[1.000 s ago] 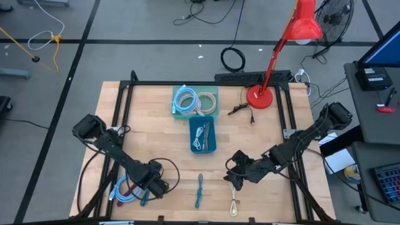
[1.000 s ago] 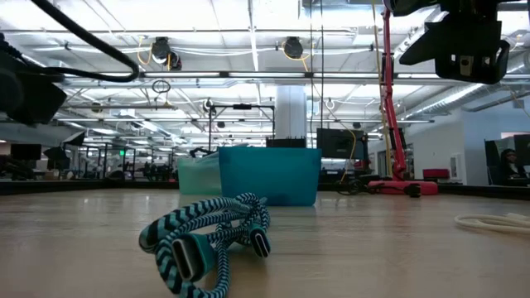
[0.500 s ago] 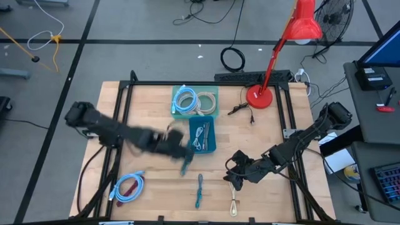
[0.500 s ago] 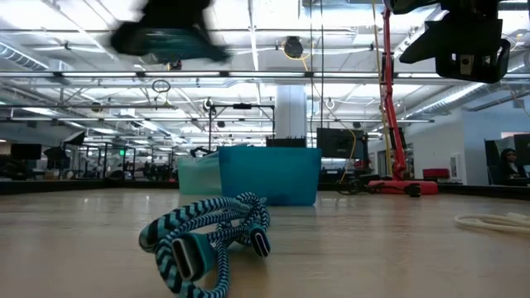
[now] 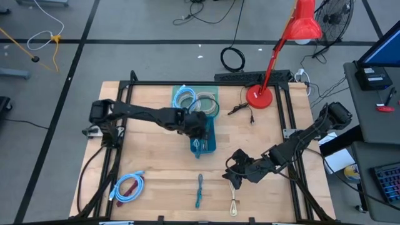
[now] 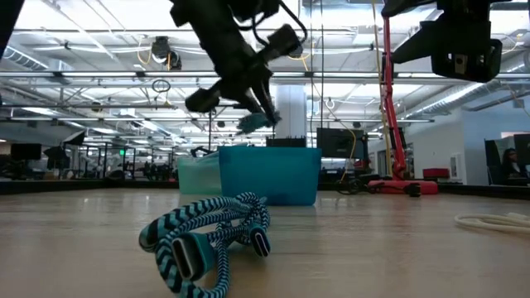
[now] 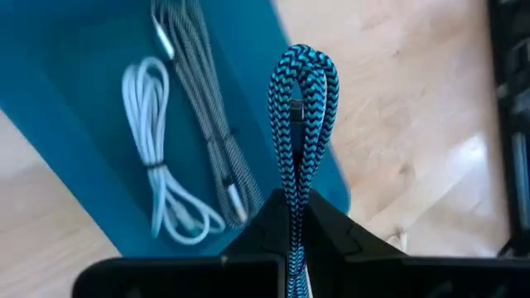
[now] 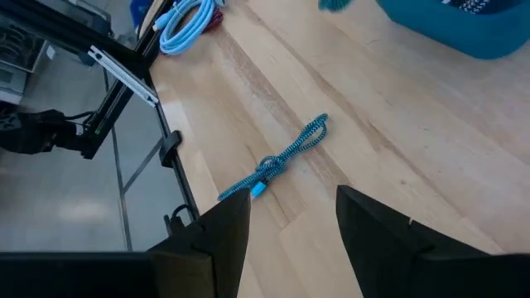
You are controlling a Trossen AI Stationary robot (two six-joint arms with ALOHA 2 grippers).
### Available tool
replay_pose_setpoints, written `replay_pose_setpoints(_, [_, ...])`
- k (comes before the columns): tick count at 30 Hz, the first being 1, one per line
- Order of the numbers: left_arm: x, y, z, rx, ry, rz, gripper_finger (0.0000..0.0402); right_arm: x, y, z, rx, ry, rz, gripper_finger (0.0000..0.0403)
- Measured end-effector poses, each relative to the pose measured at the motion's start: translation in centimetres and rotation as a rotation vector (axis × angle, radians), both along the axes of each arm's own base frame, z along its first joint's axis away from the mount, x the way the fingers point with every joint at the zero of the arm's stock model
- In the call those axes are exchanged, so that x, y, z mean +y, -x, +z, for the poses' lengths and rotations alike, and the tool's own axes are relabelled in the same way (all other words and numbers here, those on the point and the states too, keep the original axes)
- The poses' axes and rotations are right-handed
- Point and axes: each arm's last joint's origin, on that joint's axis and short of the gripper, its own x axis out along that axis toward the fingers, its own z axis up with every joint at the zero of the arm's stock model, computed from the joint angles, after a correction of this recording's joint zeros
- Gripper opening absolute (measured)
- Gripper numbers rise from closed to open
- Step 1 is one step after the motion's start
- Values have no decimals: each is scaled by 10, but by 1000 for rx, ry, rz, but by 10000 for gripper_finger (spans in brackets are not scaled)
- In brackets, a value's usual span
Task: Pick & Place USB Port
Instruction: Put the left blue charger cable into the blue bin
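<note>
Now the left fingers [image 7: 298, 217], clamped on the braided cable [image 7: 301, 124], should centre over the teal bin [image 7: 74, 108] before releasing.

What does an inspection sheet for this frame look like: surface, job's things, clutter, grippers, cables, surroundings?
Surface: wooden table, bare between items.
Job's things: dark teal bin holding a white cable and a grey braided cable; blue braided cable held above it.
Clutter: red lamp; pale bin of coiled cables.
Grippers: left gripper shut on the blue braided cable over the dark teal bin; right gripper open, high over the table.
Cables: teal braided cable, light blue coil, cream cable on the table.
Surroundings: grey floor, desk at right.
</note>
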Motion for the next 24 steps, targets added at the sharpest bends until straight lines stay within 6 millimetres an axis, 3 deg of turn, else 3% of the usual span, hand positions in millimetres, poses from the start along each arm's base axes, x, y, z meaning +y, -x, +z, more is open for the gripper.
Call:
replay_pose_setpoints(8, [-3,-15,-32,45,26,-40,12,0,0,0,-7,4,5,171])
replay_pose_setpoints(14, [6,-22,-28,-45,39,-28,12,1,-1,1,-14,-1,6,171])
replay_pose_setpoints(24, [35,-12,-22,-8,39,35,12,1,-1,2,-26,-1,14,171])
